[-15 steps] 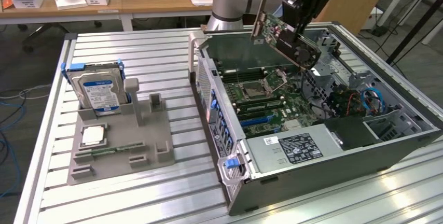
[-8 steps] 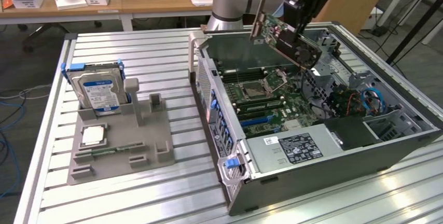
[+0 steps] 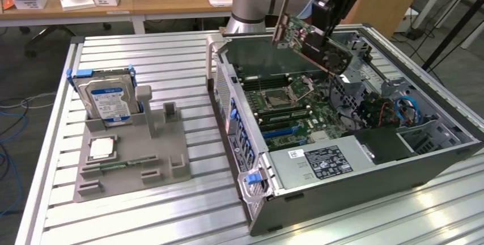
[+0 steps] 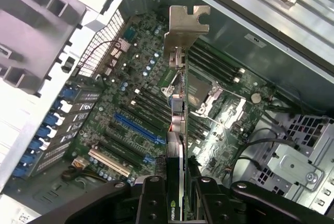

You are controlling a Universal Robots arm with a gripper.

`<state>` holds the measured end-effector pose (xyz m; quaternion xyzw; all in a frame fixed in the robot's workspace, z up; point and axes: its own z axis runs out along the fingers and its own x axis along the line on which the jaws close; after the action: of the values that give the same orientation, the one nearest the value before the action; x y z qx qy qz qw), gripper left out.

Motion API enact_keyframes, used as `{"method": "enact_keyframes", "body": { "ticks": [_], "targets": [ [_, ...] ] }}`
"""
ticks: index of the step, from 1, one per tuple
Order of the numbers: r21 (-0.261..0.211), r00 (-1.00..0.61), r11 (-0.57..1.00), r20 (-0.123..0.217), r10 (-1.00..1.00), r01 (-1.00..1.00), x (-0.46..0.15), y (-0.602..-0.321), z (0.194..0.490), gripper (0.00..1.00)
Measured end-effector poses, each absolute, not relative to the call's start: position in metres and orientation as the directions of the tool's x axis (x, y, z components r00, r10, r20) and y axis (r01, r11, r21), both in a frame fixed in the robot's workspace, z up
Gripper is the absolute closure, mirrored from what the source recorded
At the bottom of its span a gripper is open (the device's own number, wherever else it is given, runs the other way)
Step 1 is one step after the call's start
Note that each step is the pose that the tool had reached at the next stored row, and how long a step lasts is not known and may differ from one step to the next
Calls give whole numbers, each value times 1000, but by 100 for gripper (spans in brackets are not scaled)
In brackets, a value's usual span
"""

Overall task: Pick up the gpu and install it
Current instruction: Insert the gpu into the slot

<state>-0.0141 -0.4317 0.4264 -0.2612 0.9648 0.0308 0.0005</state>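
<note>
On the exterior view's left, the ribbed aluminium worktop [image 3: 151, 58] is carrying a grey moulded holder [image 3: 128, 171]. A blue-labelled silver hard drive [image 3: 110, 100] is standing upright in it, and a slim green memory stick [image 3: 124, 164] is lying flat in a slot near its front.

Further right, the open computer case [image 3: 378, 182] is lying on its side on the worktop, with its green motherboard [image 3: 291, 114] facing up and crowded with sockets and dark slots.

The gpu [image 3: 314, 43] is hanging in the air above the rear of that board, clear of it and touching nothing in the case. It is a thin, flat, rigid card. In the exterior view it is tilting, with its narrow silver bracket [image 3: 282, 21] at the higher end, towards the exterior view's left, and its body sloping down to the right.

The black gripper [image 3: 327, 17] is coming down from above and pinching the card across its thin faces, one finger on each side. In the wrist view the gripper [image 4: 177, 195] is clamping the gpu [image 4: 177, 125] edge-on. The card's long axis is running straight away from the gripper to the notched bracket [image 4: 185, 25]. The motherboard [image 4: 104, 130] and its long blue slot [image 4: 135, 127] are lying beneath and just to one side of the card's edge.
</note>
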Motion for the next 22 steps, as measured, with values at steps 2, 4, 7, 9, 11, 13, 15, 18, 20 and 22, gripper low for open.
{"method": "enact_keyframes", "body": {
  "ticks": [2,4,7,9,11,13,15,18,20,22],
  "targets": [
    [59,-856,854,-17,-517,-517,-14,-432,426,74],
    [59,-848,846,-17,-530,-530,-13,-432,426,74],
    [60,-835,834,-17,-549,-549,-13,-432,426,74],
    [60,-827,825,-17,-562,-562,-13,-432,426,74],
    [60,-819,817,-17,-574,-574,-12,-432,426,74],
    [60,-810,808,-18,-587,-586,-12,-432,426,74],
    [60,-801,799,-18,-599,-598,-12,-432,426,74],
    [60,-787,785,-18,-617,-617,-11,-432,426,74],
    [60,-778,776,-18,-628,-628,-11,-432,426,74],
    [60,-768,766,-18,-640,-640,-11,-432,426,74]
  ]
}}
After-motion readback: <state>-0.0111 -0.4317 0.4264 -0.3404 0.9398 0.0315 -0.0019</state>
